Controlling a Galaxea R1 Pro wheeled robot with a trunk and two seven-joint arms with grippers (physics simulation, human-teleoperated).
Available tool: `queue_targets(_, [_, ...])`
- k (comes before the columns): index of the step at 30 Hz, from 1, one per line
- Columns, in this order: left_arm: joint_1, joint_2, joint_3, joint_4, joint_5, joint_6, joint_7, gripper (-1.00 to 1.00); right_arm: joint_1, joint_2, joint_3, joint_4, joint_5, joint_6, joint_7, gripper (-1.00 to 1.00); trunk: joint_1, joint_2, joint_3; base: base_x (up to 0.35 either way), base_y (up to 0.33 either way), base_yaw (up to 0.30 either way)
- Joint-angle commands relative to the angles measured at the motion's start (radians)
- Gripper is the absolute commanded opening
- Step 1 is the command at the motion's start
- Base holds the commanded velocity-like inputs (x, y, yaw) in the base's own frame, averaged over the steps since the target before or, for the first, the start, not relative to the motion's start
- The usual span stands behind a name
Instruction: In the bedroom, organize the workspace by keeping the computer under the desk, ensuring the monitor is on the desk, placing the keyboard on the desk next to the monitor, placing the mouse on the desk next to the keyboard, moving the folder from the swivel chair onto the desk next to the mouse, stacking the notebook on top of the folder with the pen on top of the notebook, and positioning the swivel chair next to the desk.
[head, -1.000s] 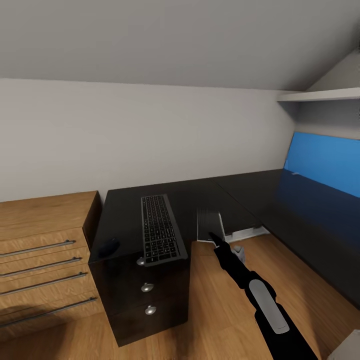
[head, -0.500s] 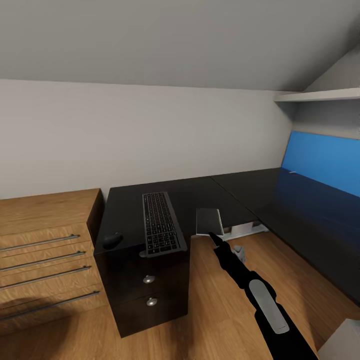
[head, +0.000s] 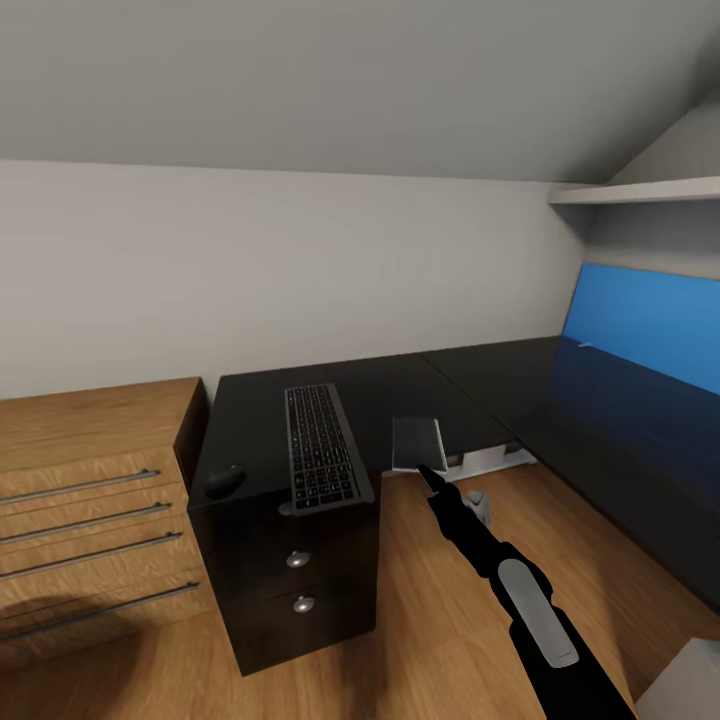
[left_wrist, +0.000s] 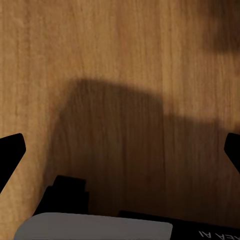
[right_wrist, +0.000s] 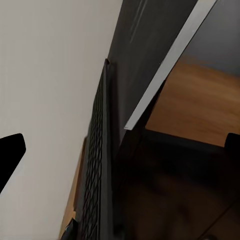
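The black L-shaped desk (head: 400, 390) runs from its drawer unit (head: 295, 580) round to the blue back panel (head: 650, 320). The keyboard (head: 320, 445) lies on the top above the drawers, with the mouse (head: 226, 479) to its left near the front corner. The thin grey notebook (head: 418, 443) sits at the desk's front edge, and its edge shows as a pale strip (right_wrist: 165, 75). My right gripper (head: 428, 474) (right_wrist: 120, 150) is just in front of it, open. My left gripper (left_wrist: 120, 155) hangs open over the wooden floor. The monitor, folder and swivel chair are out of view.
Light wooden drawers (head: 90, 510) stand against the desk's left end. A small silver-grey part of my right gripper shows by the white desk leg (head: 490, 462), partly behind my right arm. A white shelf (head: 640, 190) hangs at the upper right.
The camera shifted slightly between one second and half a second ago. Since then the view has held still. The arm, notebook, keyboard and mouse keep their places relative to one another.
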Motion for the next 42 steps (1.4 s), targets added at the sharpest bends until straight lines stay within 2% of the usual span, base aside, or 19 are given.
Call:
queue_targets(1, [-0.001, 0.001, -0.006, -0.002, 0.008, 0.001, 0.009, 1.00, 0.000, 0.000, -0.001, 0.000, -0.006, 0.004, 0.001, 1.00, -0.004, 0.007, 0.002, 0.000, 0.000, 0.000])
queue_targets(12, [-0.001, 0.001, -0.005, -0.001, 0.009, 0.001, 0.009, 1.00, 0.000, 0.000, -0.005, 0.021, -0.006, 0.004, 0.000, 1.00, -0.046, 0.084, 0.037, 0.000, 0.000, 0.000])
queue_targets(22, [-0.001, 0.001, -0.004, -0.001, 0.010, 0.001, 0.011, 1.00, 0.000, -0.025, -0.019, 0.036, -0.010, 0.000, 0.003, 1.00, -0.085, 0.154, 0.068, 0.000, 0.000, 0.000])
queue_targets(27, [-0.001, 0.001, 0.000, -0.001, 0.011, 0.000, 0.015, 1.00, 0.000, -0.027, -0.054, 0.046, -0.010, -0.001, 0.002, 1.00, -0.104, 0.189, 0.084, 0.000, 0.000, 0.000])
queue_targets(28, [-0.001, 0.001, 0.000, -0.001, 0.011, 0.000, 0.015, 1.00, 0.000, -0.027, -0.073, 0.051, -0.010, -0.001, 0.002, 1.00, -0.108, 0.196, 0.087, 0.000, 0.000, 0.000])
queue_targets(29, [-0.001, 0.001, 0.001, -0.001, 0.011, 0.000, 0.016, 1.00, 0.000, -0.027, -0.108, 0.057, -0.010, 0.000, 0.003, 1.00, -0.111, 0.203, 0.090, 0.000, 0.000, 0.000])
queue_targets(34, [-0.001, 0.001, 0.000, 0.000, 0.011, 0.000, 0.016, 1.00, 0.000, -0.030, -0.128, 0.060, -0.011, -0.001, 0.003, 1.00, -0.131, 0.238, 0.106, 0.000, 0.000, 0.000])
queue_targets(40, [-0.001, -0.009, -0.003, 0.046, 0.006, 0.000, 0.016, 1.00, 0.000, -0.033, -0.150, 0.073, -0.010, -0.002, 0.000, 1.00, -0.154, 0.280, 0.124, 0.000, 0.000, 0.000])
queue_targets(42, [-0.001, -0.012, -0.003, 0.051, 0.005, 0.000, 0.016, 1.00, 0.000, -0.033, -0.180, 0.090, -0.010, -0.002, -0.004, 1.00, -0.161, 0.294, 0.131, 0.000, 0.000, 0.000])
